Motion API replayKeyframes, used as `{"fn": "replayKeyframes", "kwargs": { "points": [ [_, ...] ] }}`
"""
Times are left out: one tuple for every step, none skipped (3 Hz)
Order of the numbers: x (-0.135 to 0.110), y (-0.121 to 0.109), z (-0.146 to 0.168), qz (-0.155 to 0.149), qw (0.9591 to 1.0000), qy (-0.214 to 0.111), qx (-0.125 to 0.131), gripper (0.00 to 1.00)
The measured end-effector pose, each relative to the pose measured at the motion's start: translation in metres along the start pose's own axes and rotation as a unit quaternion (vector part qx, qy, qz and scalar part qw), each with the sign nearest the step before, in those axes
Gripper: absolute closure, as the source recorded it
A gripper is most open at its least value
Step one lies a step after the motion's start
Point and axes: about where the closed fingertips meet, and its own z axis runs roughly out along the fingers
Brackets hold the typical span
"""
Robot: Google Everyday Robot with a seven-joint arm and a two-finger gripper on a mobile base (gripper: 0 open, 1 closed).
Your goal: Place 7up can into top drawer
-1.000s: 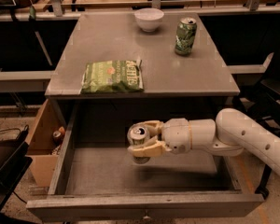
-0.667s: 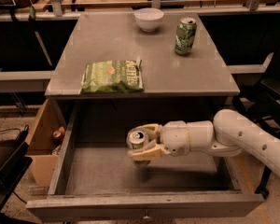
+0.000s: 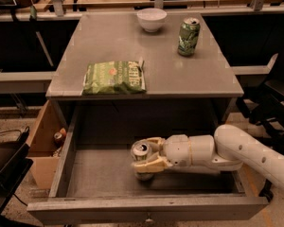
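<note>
7up can (image 3: 142, 161) now sits lower inside the top drawer (image 3: 99, 171) than it did a second ago. It has dropped from mid-air toward the grey floor, and its base looks to be at or just above that floor, though contact is not certain. The can stays upright, silver top facing up, left of the drawer's middle. The end effector (image 3: 145, 157) reaches in from the right and remains closed around the can, one pale finger on each side. Release therefore seems the step in hand. Up on the desk (image 3: 132, 46), the green can (image 3: 188, 36), bowl (image 3: 151, 19) and chip bag (image 3: 114, 77) lie as before.
</note>
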Motion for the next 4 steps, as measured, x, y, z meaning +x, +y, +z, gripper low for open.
{"fn": "replayKeyframes", "kwargs": {
  "points": [
    [-0.0016,0.0008,0.0015,-0.001,1.0,0.0,-0.002,0.83],
    [-0.002,0.0015,0.0033,-0.002,1.0,0.0,-0.004,0.59],
    [-0.0024,0.0023,0.0049,-0.002,1.0,0.0,-0.006,0.36],
    [-0.0029,0.0031,0.0066,-0.002,1.0,0.0,-0.008,0.12]
  ]
}}
